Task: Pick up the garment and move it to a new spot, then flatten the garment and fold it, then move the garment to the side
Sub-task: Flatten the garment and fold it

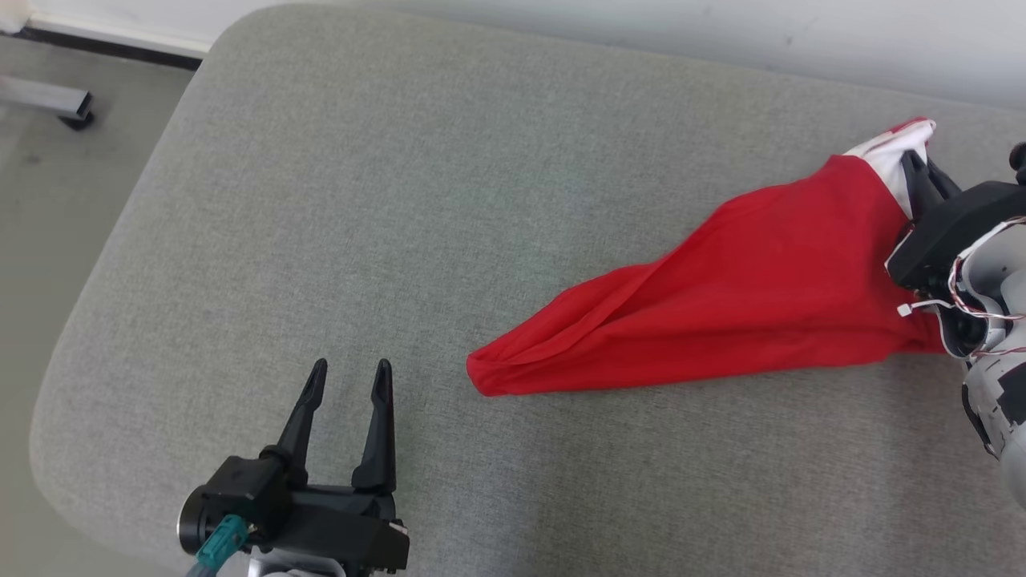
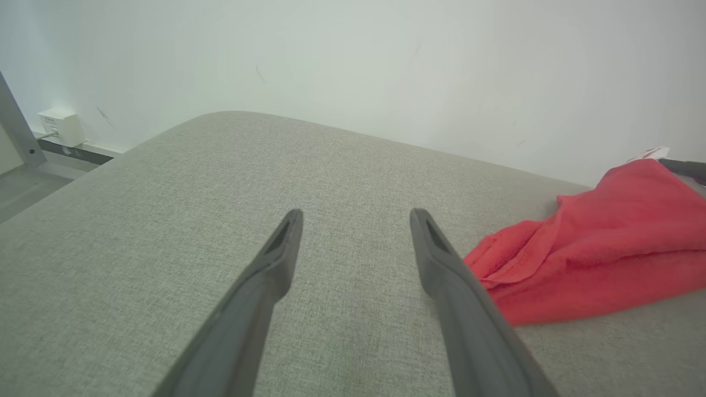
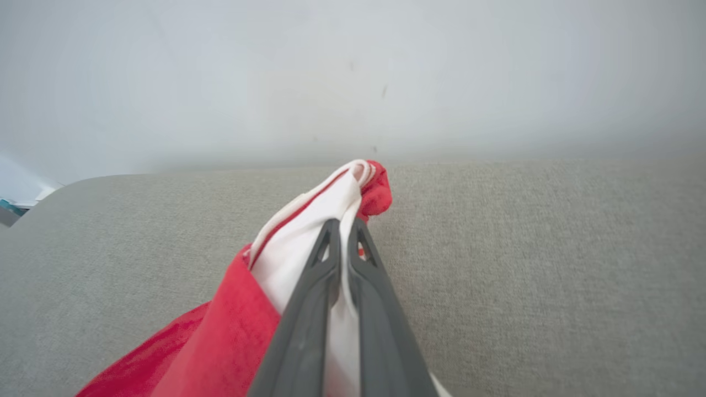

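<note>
The garment (image 1: pixel 721 312) is red with a white part at one end. It lies stretched across the right half of the grey cushion, tapering to a point near the middle. My right gripper (image 1: pixel 922 172) is shut on its white end at the far right; in the right wrist view the two fingers press together on the white cloth (image 3: pixel 309 242). My left gripper (image 1: pixel 349 377) stands open near the front edge, left of the garment's pointed end, with nothing between its fingers. In the left wrist view the garment (image 2: pixel 595 248) lies just right of the open left gripper (image 2: pixel 356 218).
The grey cushion (image 1: pixel 401 200) has rounded corners and a drop to the floor at its left edge. A white wall (image 1: pixel 721 32) runs behind it. A metal bar on a dark foot (image 1: pixel 48 100) stands on the floor at the far left.
</note>
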